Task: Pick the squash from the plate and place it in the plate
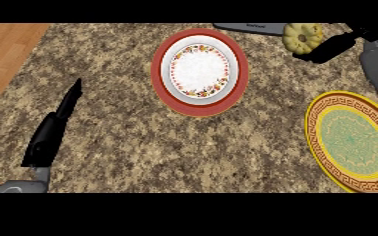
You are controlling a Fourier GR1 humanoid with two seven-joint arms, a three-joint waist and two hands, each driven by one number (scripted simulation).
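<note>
The robot's right hand [330, 48] curls around a pale yellow, scalloped squash [303, 36] at the granite counter's [118, 110] far right corner, apparently carrying it between the yellow-rimmed green plate [325, 145] and red-rimmed floral plate [164, 87], while the left hand [52, 132] rests open, fingers straight, near the left edge.

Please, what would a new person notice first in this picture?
First the red plate at the counter's middle, then the yellow plate at the right edge. At the upper right, the right hand holds the pale squash above the counter.
</note>
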